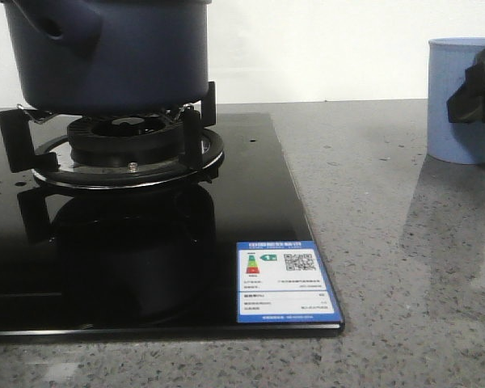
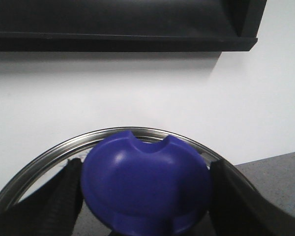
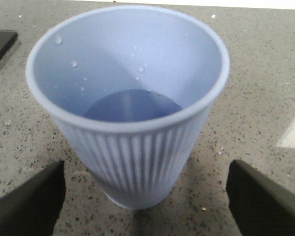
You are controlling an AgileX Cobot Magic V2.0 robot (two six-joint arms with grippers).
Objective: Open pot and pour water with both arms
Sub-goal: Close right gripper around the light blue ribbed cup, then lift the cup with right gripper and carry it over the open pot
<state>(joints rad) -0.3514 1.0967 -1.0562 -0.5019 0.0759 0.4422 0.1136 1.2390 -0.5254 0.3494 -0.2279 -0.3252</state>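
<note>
- Fingers first: left gripper (image 2: pixel 146 206) has its two dark pads (image 2: pixel 64 196) pressed against both sides of the blue lid knob (image 2: pixel 146 189), so I'd call that clamped on the knob. Right gripper (image 3: pixel 145 196) is spread wide, pads on either side of the cup and well off its walls, holding nothing.
- Biggest thing is the black glass cooktop (image 1: pixel 267 242), taking up the left half of the front view. Its front edge and right edge are both visible, with grey speckled counter (image 1: pixel 372 242) past them.
- pot (image 1: pixel 113 56) sits on the burner grate (image 1: pixel 129 149), dark navy, stubby handle pointing left. Its top is cut off in the front view, so I can't tell from there whether the lid is seated or lifted.
- In the left wrist view the lid (image 2: pixel 49 152) shows a silver rim around the knob with white wall behind it. Grabbing by the knob makes sense, it's the only part made for a pinch.
- Light blue ribbed cup (image 3: pixel 130 108) stands upright on the counter at the far right, well apart from the stove. There's a dark pool at the bottom that I take for water, plus droplets on the inside wall.
- Room to move: there's open counter between cup and cooktop, so I reckon the right arm has a free path over once it closes. The grate prongs near the pot base are what I'd watch.
</note>
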